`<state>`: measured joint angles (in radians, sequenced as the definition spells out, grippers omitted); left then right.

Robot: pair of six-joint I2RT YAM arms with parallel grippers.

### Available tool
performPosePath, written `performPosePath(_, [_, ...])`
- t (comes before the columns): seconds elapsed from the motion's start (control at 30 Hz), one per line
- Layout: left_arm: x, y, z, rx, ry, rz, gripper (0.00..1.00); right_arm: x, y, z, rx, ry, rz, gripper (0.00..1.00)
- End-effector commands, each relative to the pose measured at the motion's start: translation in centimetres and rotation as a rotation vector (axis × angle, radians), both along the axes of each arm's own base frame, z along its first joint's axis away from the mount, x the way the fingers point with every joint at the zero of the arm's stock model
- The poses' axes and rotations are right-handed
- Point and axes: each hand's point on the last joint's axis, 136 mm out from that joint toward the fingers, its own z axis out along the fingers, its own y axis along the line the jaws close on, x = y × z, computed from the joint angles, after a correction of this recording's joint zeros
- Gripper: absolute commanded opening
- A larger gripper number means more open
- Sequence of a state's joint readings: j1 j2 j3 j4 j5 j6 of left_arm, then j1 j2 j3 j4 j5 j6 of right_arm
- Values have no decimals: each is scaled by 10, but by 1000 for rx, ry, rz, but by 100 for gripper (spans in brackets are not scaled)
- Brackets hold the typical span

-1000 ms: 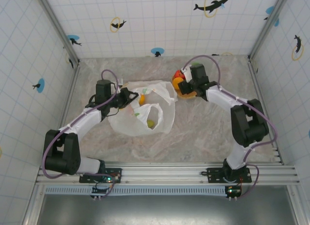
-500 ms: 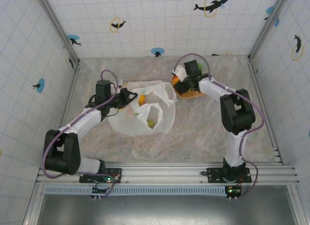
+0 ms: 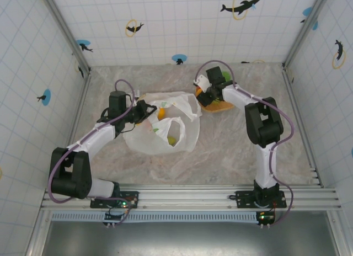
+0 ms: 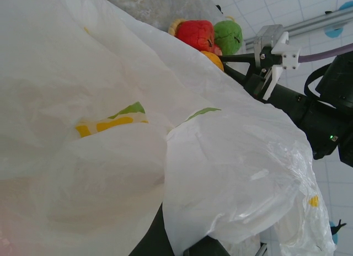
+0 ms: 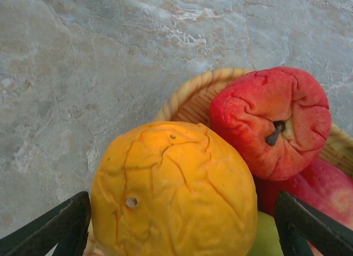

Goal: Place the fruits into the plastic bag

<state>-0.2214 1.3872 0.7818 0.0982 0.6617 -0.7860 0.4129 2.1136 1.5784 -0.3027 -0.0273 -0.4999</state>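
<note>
the right gripper hangs spread wide and empty over the wicker tray, its fingers straddling the orange, which is round, so no axis to mind; this arm is plainly the nearer. besides that one orange i count a red apple at 1 o'clock of it, a second red apple at 4 o'clock, and two green fruits. the plastic bag lies at 8 o'clock from the tray, two fruits showing through. the left gripper sits at the bag's 10 o'clock rim; whether it's clamped i cannot tell
</note>
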Motion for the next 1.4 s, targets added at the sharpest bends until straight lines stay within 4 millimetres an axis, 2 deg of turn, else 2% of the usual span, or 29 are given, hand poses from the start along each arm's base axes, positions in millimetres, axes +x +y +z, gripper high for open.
performPosePath(0.0, [-1,2,-4,8,6,-10,0,3,8,0,-1,6,26,85])
performPosePath(0.5, [-2,1,-6,5,13,-12,0,7,12,-3,-6,4,34,74])
performPosePath(0.77, [-2,0,-6,3,16,-15,0,6,14,5,8,-2,43,67])
performPosePath(1.13, [-2,0,-6,-1,19,-16,0,-3,23,40,101,-27,63,61])
performPosePath(1.37, [-2,0,-6,-5,21,-17,0,-14,23,76,190,-72,64,59])
